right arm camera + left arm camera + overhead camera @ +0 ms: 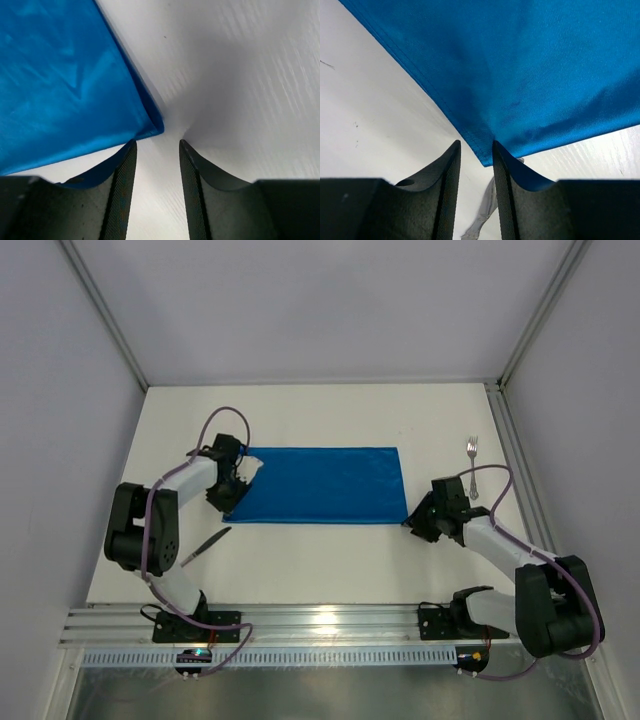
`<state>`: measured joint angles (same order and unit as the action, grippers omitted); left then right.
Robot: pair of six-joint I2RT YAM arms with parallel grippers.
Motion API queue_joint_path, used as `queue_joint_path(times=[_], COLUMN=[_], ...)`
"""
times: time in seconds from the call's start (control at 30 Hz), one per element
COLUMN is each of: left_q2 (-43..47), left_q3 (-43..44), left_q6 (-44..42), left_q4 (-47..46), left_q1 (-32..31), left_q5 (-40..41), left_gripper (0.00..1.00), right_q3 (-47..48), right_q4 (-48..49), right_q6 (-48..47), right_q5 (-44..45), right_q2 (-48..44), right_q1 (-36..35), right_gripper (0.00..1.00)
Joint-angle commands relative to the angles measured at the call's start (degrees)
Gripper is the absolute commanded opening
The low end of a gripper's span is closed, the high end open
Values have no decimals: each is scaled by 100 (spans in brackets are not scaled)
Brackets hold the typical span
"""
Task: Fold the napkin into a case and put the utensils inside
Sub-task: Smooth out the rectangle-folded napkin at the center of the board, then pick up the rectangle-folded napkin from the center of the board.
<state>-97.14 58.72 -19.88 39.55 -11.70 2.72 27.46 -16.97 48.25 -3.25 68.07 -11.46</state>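
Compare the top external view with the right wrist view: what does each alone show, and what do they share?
Only top external: the fork, the dark knife and the whole napkin. Only right wrist: the right arm's jaws standing apart with nothing between them, the napkin's corner just beyond their tips. Both: blue napkin on the white table.

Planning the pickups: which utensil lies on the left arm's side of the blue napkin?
The slim dark grey knife-like piece, diagonal beside the left arm; the small silver fork lies past the napkin's right end.
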Motion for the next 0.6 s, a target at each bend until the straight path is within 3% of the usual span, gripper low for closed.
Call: queue_joint_path(times=[0.0, 0.4, 0.57], left_q2=[336, 222, 196], left_q3=[245, 219, 254], left_q6=[72, 98, 107], left_q4=[167, 158, 202], left_q1=[72, 107, 107], left_q5=[-123, -114, -105], left_gripper=[34, 34, 34], right_q3=[-57, -224, -136], right_q4=[598, 933, 906], right_q6=[246, 440, 334], right_q5=[-282, 87, 298], right_q2=[267, 497, 523], right_q1=[21, 21, 21], right_gripper=[45, 44, 36])
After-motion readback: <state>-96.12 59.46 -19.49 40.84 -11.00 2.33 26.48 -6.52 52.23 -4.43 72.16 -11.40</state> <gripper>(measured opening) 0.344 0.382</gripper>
